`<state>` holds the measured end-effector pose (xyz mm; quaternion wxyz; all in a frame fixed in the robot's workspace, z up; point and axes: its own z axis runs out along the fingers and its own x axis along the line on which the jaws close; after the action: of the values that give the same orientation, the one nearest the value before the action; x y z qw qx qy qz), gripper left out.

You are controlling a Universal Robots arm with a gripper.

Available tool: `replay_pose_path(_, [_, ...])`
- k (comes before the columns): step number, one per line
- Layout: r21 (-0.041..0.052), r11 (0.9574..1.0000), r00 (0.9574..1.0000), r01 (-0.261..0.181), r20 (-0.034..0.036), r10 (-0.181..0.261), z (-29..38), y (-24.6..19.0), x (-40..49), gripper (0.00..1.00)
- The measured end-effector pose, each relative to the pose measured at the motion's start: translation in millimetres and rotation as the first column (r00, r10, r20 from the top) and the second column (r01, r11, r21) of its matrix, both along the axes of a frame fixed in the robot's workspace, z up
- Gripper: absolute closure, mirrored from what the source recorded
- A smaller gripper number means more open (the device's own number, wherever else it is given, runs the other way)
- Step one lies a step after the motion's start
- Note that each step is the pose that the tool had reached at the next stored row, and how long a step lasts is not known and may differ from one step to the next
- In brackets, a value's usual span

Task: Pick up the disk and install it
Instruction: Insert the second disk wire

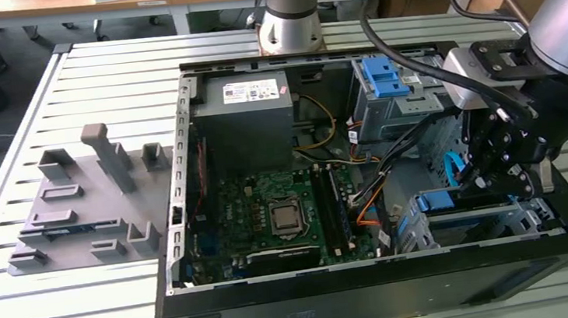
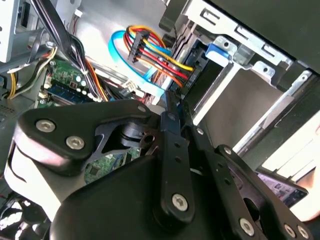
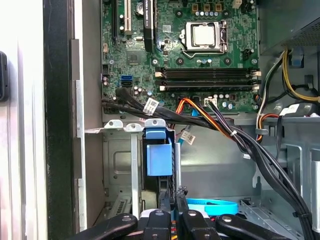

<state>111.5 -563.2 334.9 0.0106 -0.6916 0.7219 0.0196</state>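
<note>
While inside case (image 1: 380, 290), one hand (image 1: 484, 179).

A slatted metal worktop (image 1: 98, 71) is seen in the exterior view. An open computer case (image 1: 379, 282) and a grey fixture (image 1: 85, 201), close together, are carried on it.

The arm (image 1: 563, 19) reaches in from the exterior view's right, its wrist bent downward so the black end effector (image 1: 494, 178) points down on the near right. In both wrist views the fingers (image 3: 172, 200) stand nearly closed, tips slightly apart, with the black linkage bars spread behind them.
</note>
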Motion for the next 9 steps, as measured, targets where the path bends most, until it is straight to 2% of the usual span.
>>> replay_pose_path(9, [-0.0002,0.9999,0.9999,0.016,0.0000,-0.016,-1.0,-0.9,0.2,0.84])
